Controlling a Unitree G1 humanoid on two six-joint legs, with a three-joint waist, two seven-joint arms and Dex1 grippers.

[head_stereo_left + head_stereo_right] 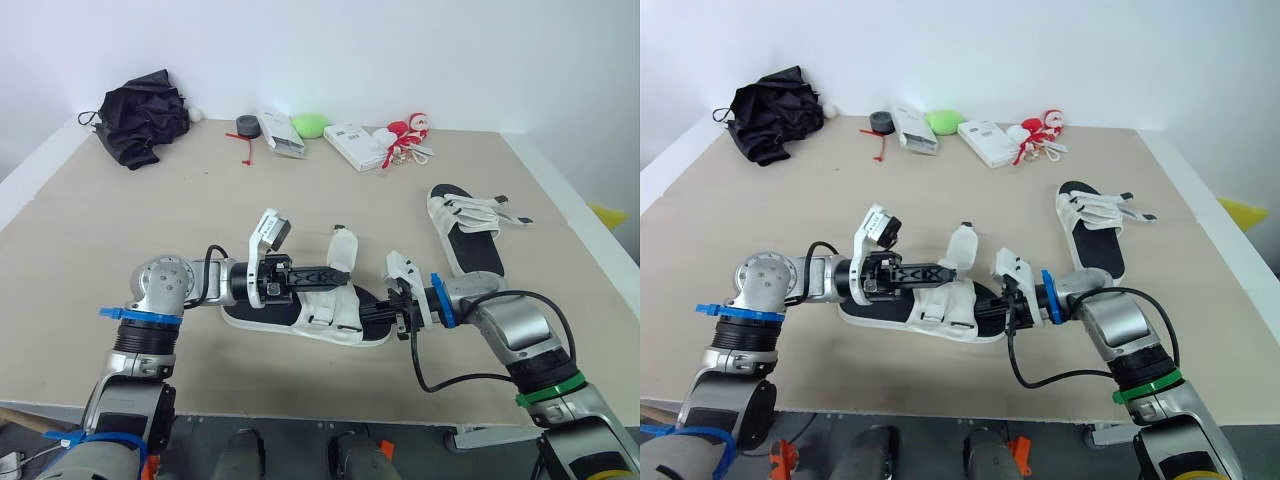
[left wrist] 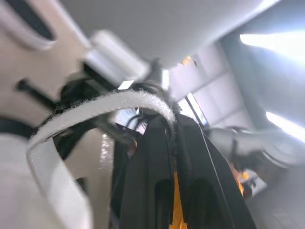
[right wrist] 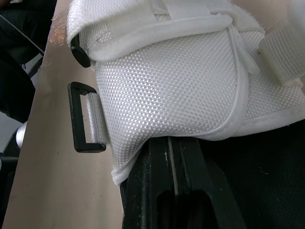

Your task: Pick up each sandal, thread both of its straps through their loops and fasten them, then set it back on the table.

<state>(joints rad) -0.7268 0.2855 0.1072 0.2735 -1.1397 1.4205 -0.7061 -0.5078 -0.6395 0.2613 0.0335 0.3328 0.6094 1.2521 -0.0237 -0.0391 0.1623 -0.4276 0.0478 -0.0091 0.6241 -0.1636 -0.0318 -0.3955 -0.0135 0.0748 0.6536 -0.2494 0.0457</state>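
Observation:
A white sandal with a black footbed (image 1: 300, 318) lies at the front middle of the table. My left gripper (image 1: 336, 274) reaches over it from the left and is shut on its white hook-and-loop strap (image 2: 105, 105), whose free end (image 1: 343, 248) stands upright. My right gripper (image 1: 384, 312) comes in from the right, shut over the sandal's black footbed, its tips at the edge of the white mesh upper (image 3: 167, 81). A black plastic loop (image 3: 83, 117) hangs at the side of that upper. A second sandal (image 1: 465, 230) lies farther back on the right with its straps loose.
Along the table's far edge lie a black bundle of cloth (image 1: 140, 118), a dark tape roll (image 1: 247, 125), a white box (image 1: 280, 133), a green object (image 1: 309, 125), another white box (image 1: 355, 146) and red-and-white items (image 1: 408, 135). The table's front edge (image 1: 300, 412) is close below the sandal.

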